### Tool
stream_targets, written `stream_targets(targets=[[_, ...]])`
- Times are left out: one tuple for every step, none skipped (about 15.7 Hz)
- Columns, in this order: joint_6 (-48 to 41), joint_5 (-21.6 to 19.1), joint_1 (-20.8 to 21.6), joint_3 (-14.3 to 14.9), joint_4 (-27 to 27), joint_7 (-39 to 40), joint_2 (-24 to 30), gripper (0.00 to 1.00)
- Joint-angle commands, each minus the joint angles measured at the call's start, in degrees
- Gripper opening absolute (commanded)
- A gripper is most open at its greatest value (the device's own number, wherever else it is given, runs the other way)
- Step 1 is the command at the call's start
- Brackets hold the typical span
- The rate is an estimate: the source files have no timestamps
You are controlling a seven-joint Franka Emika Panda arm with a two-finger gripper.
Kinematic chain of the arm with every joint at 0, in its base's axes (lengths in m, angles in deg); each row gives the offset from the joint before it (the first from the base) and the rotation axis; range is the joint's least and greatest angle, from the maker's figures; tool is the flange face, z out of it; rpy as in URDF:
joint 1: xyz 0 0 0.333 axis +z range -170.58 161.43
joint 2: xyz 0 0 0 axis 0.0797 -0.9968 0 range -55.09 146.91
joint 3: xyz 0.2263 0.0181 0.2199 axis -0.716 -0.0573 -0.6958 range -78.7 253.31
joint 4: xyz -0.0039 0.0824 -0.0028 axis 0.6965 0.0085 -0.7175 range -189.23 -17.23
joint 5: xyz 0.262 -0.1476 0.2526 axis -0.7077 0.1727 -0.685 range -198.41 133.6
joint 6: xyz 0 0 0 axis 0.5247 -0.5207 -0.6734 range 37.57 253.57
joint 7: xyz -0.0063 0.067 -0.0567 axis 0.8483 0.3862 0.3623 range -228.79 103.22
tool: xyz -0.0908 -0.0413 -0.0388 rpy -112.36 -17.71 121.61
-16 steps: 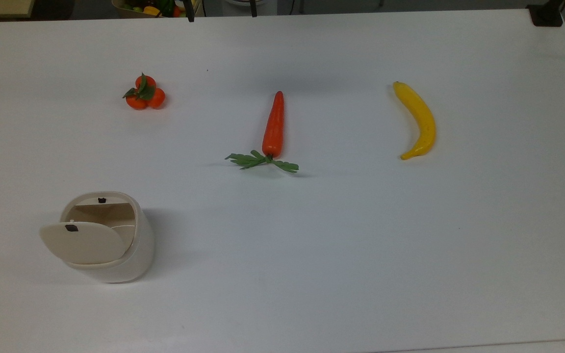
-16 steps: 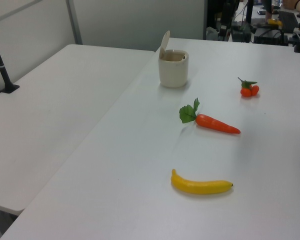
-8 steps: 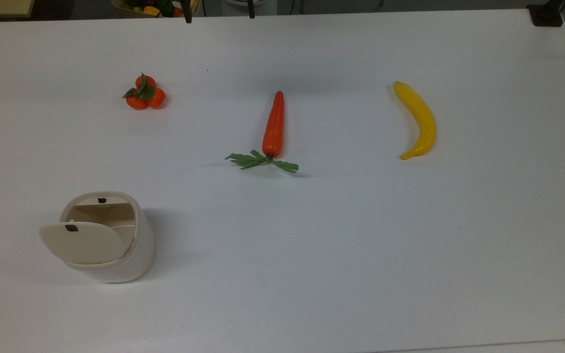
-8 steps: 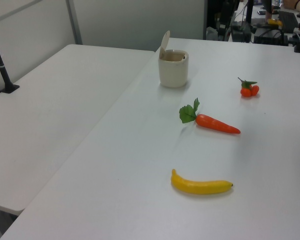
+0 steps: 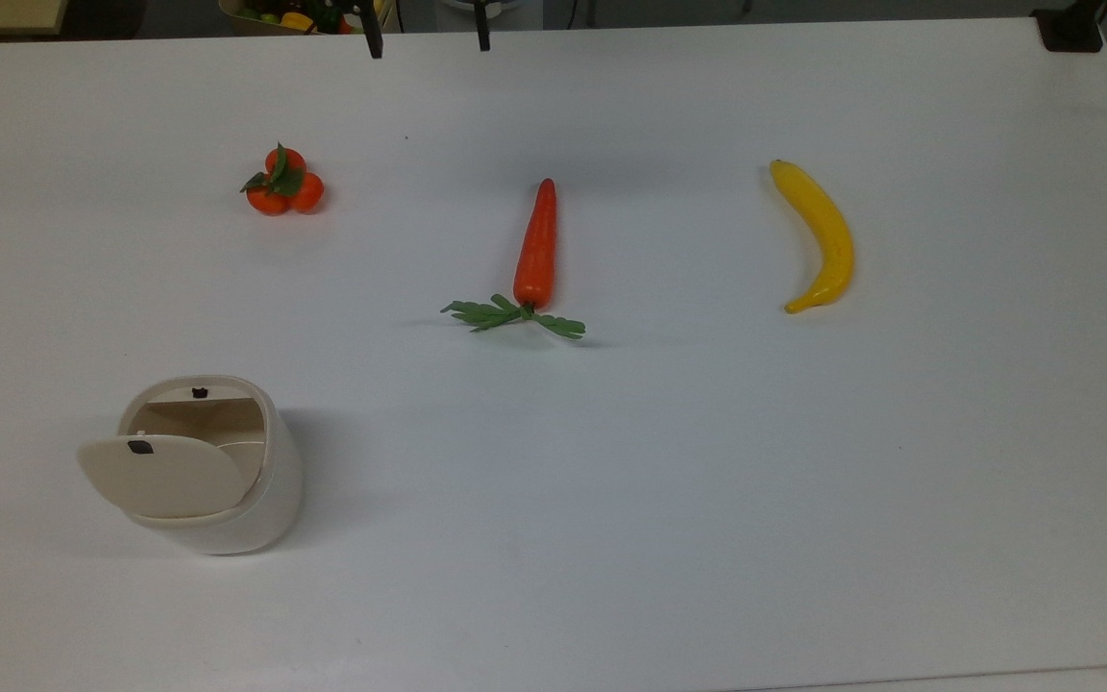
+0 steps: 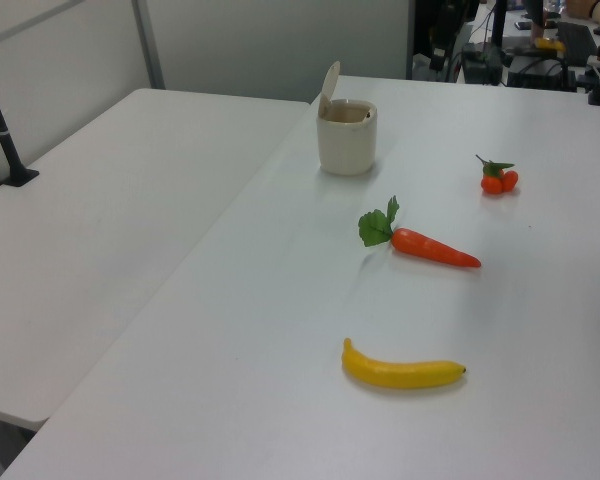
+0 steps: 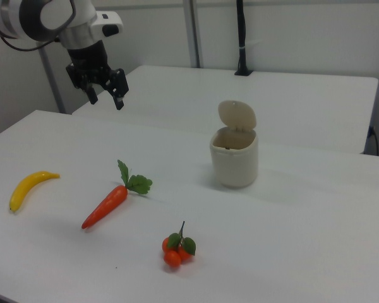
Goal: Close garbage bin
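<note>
the garbage bin [image 5: 217,481] stands upright on the white bench [image 5: 707,481], toward 8 o'clock in the top view, well apart from the hand [image 7: 104,93], which hangs in the air at about 10 o'clock in the right view, released, its two fingers [image 7: 120,98] spread with nothing between them; in the top view the finger tips [image 5: 376,43] show at the 12 o'clock edge. the bin's long axis is vertical, its mouth facing up, and its lid [image 7: 237,115] is raised on the hinge, standing nearly upright in the right view. against half a second ago, the finger tips reach a little further into the top view; the bin, carrot [image 5: 536,245], banana [image 5: 821,235] and oranges [image 5: 282,185] lie as they did
</note>
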Motion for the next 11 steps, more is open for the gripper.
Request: stream_targets(targets=[[3.0,-1.0,0.0,0.3,-1.6,1.2,0.7,0.39],[3.7,-1.3,0.0,0.3,-1.6,1.1,0.7,0.32],[4.1,-1.3,0.0,0.3,-1.6,1.1,0.6,0.26],[4.2,-1.3,0.0,0.3,-1.7,1.2,0.3,0.21],[4.2,-1.3,0.0,0.3,-1.7,1.2,0.2,0.14],[4.3,-1.2,0.0,0.3,-1.7,1.2,0.2,0.09],[4.2,-1.3,0.0,0.3,-1.7,1.2,0.2,0.05],[4.2,-1.3,0.0,0.3,-1.7,1.2,0.2,0.0],[4.2,-1.5,0.0,0.3,-1.7,1.1,0.1,0.0],[4.3,-1.6,0.0,0.3,-1.7,1.2,0.1,0.0],[4.3,-1.7,0.0,0.3,-1.7,1.1,-0.2,0.0]])
